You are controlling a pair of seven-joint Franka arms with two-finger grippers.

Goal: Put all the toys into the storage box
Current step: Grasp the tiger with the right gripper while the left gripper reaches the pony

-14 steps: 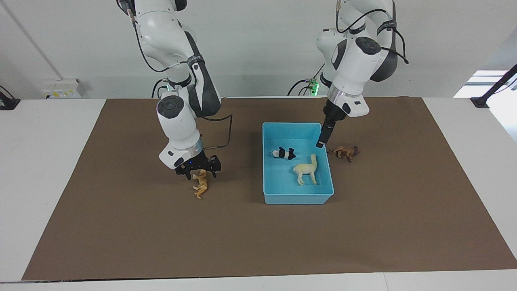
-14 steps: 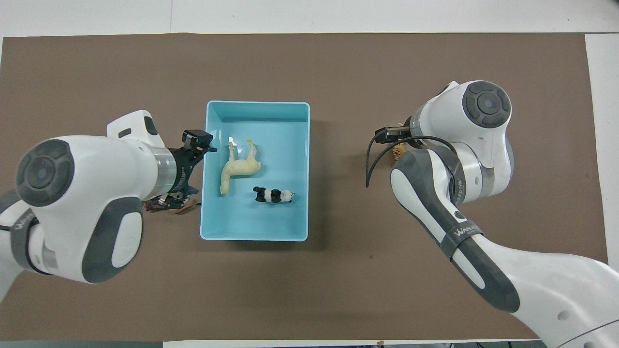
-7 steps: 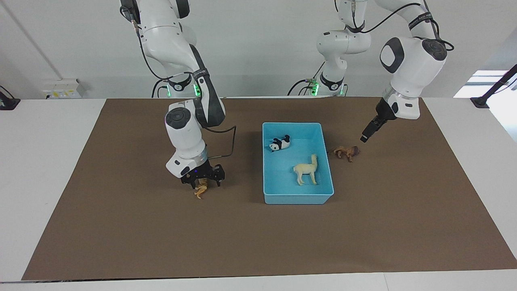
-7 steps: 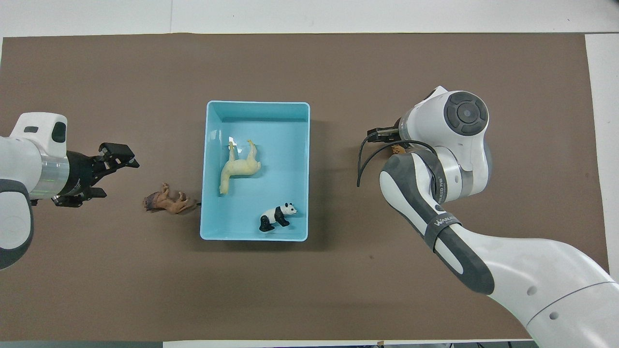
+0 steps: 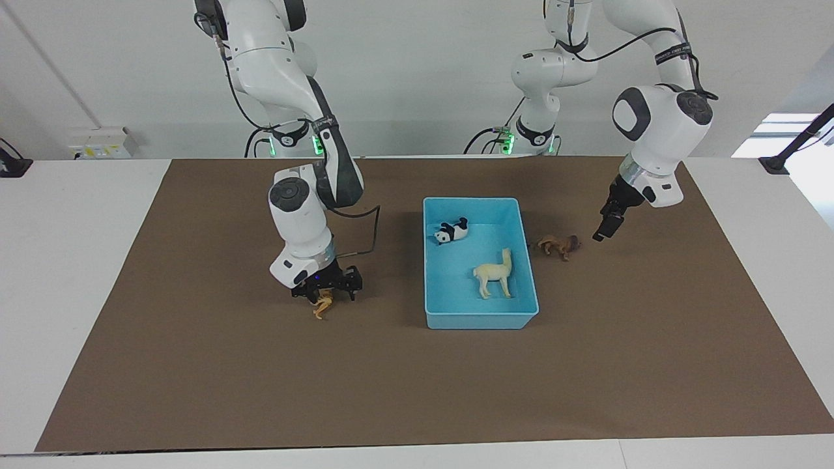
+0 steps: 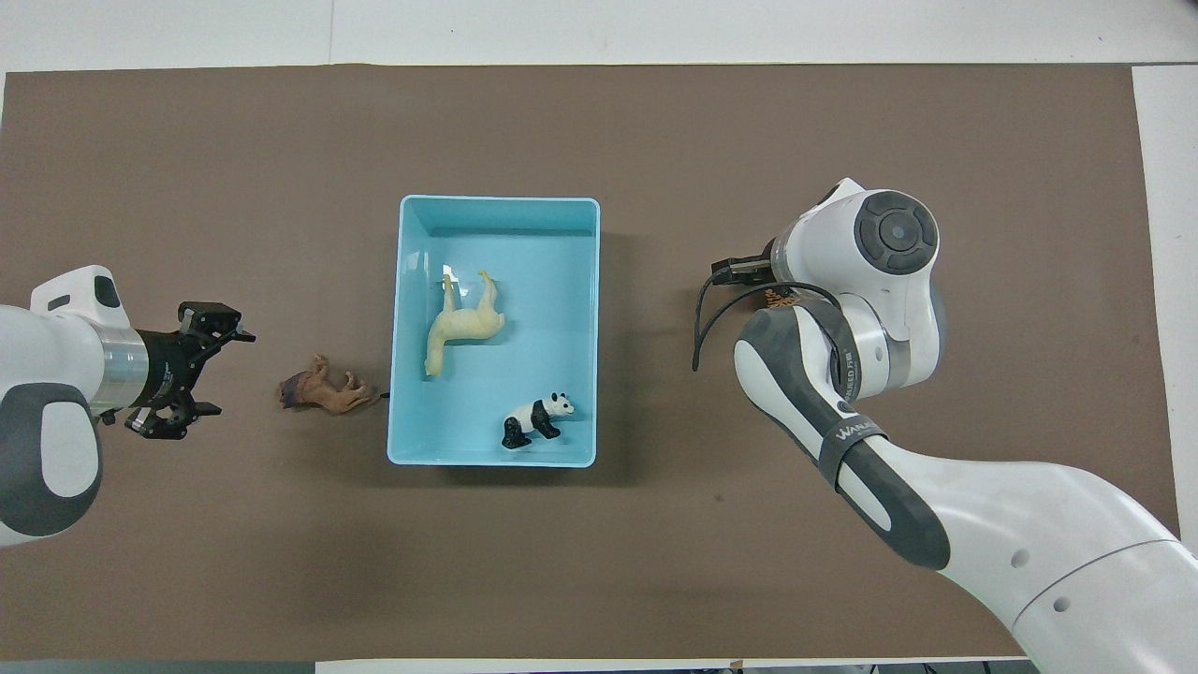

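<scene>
The light blue storage box (image 5: 479,322) stands mid-table and also shows in the overhead view (image 6: 496,200). In it lie the cream llama (image 5: 494,274) and the panda (image 5: 451,231), the panda nearer to the robots. The brown lion (image 5: 559,245) lies on the mat beside the box, toward the left arm's end. The orange tiger (image 5: 320,305) lies toward the right arm's end. My right gripper (image 5: 324,293) is open, low over the tiger, fingers either side of it. My left gripper (image 5: 599,235) is open, empty and raised beside the lion.
A brown mat (image 5: 417,391) covers most of the white table. In the overhead view the right arm's wrist (image 6: 866,271) hides most of the tiger (image 6: 777,299). The lion (image 6: 323,393) lies close to the box's wall.
My left gripper has swung from over the box out past the lion. The panda has shifted nearer to the robots and now lies on its side. My right gripper has sunk lower over the tiger.
</scene>
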